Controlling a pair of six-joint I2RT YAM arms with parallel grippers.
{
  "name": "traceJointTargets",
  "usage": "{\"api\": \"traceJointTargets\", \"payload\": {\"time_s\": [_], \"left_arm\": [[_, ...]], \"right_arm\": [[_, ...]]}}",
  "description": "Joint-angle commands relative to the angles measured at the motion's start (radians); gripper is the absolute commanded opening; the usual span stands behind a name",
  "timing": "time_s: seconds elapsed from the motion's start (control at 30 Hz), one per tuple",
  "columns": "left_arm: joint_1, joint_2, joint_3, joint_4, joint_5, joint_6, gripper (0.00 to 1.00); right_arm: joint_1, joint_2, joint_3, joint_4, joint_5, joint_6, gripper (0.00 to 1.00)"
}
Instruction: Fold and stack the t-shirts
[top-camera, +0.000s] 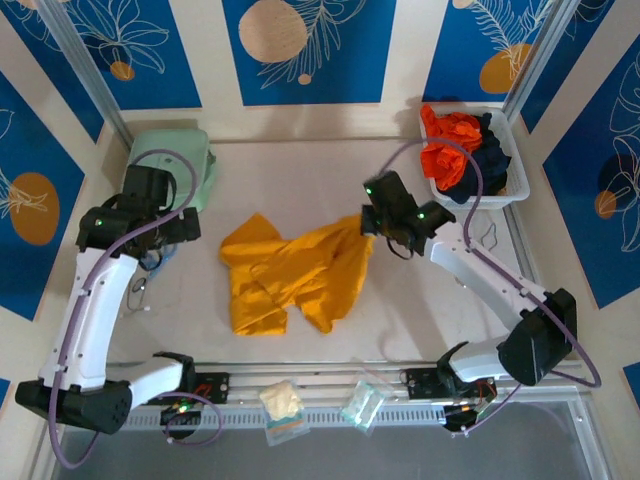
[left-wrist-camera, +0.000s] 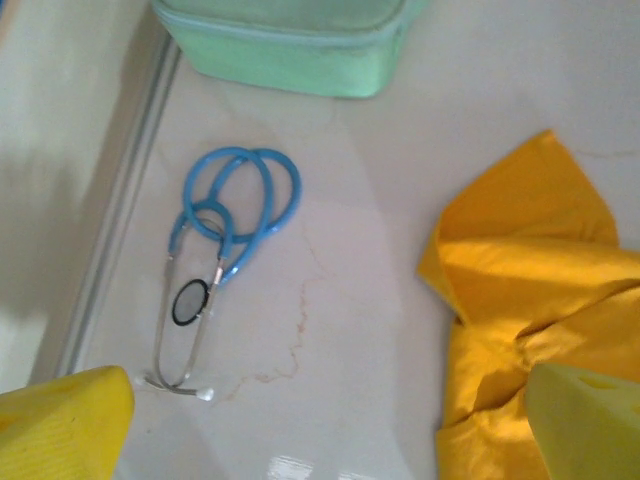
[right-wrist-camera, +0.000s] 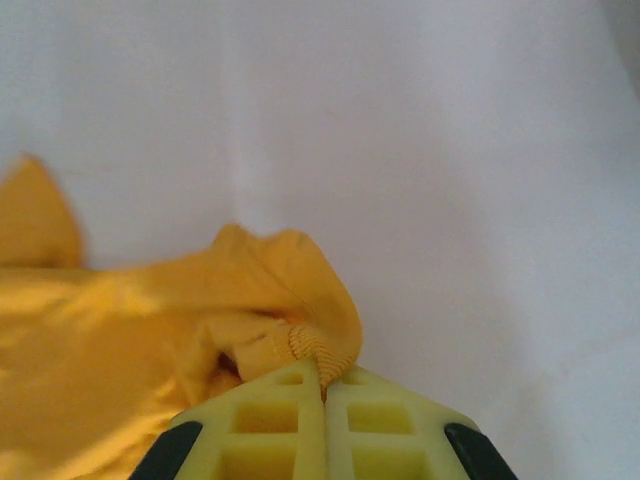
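surface: a pale table, walled by blue panels printed with white leaves and tan discs
right gripper: fingers pressed together, clamped on a ribbed hem of the golden-yellow t-shirt
golden-yellow t-shirt: partly crumpled on the table, spreading away from the right gripper toward the left arm's side; the pinched side is lifted well off the table, up to the fingertips
left gripper: jaws wide apart with nothing between them, above the table
shirt seen from the left gripper: a bunched corner lies just ahead of one of its fingers and partly under it
stethoscope: blue tubing coiled flat on the table, ahead of the left gripper toward its other finger, apart from the shirt
mint-green case: farther ahead of the left gripper, beyond the stethoscope
basket: white, on the side of the right gripper away from the yellow shirt, well apart from it
basket contents: the orange-red t-shirt and the dark navy t-shirt, bunched together, the orange-red one spilling over the rim
clear packets: two on the near rail, between the arm bases, well apart from both grippers
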Motion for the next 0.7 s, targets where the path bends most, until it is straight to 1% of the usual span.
{"api": "traceJointTargets", "payload": {"time_s": [0.0,0.07,0.1,0.2,0.27,0.3,0.33,0.37,0.47,0.57,0.67], "left_arm": [[-0.042,0.004,-0.071,0.023,0.060,-0.042,1.00],[-0.075,0.011,-0.127,0.043,0.075,-0.071,1.00],[-0.097,0.016,-0.160,0.054,0.081,-0.092,1.00],[-0.151,0.042,-0.252,0.091,0.112,-0.165,0.99],[-0.175,0.058,-0.315,0.125,0.144,-0.209,0.95],[-0.180,0.062,-0.353,0.149,0.160,-0.234,0.94],[-0.182,0.063,-0.386,0.169,0.170,-0.256,0.92],[-0.184,0.061,-0.424,0.193,0.179,-0.280,0.90],[-0.184,0.057,-0.525,0.273,0.205,-0.341,0.88],[-0.184,0.062,-0.618,0.375,0.268,-0.389,0.84],[-0.184,0.069,-0.701,0.465,0.314,-0.436,0.76]], "right_arm": [[-0.073,-0.064,-0.121,0.075,0.016,0.091,0.00],[-0.102,-0.048,-0.166,0.066,0.017,0.089,0.01],[-0.107,-0.038,-0.173,0.051,0.027,0.085,0.10],[-0.094,-0.025,-0.159,0.020,0.041,0.039,0.48],[-0.062,-0.029,-0.132,0.019,0.028,-0.017,0.62],[-0.034,-0.028,-0.111,0.018,0.021,-0.050,0.67],[-0.008,-0.024,-0.090,0.017,0.015,-0.074,0.80],[0.026,-0.012,-0.059,0.012,0.003,-0.106,0.83],[0.123,0.056,0.038,0.018,-0.080,-0.208,0.83],[0.203,0.192,0.169,0.011,-0.188,-0.286,0.79],[0.272,0.365,0.325,0.003,-0.268,-0.340,0.73]]}}
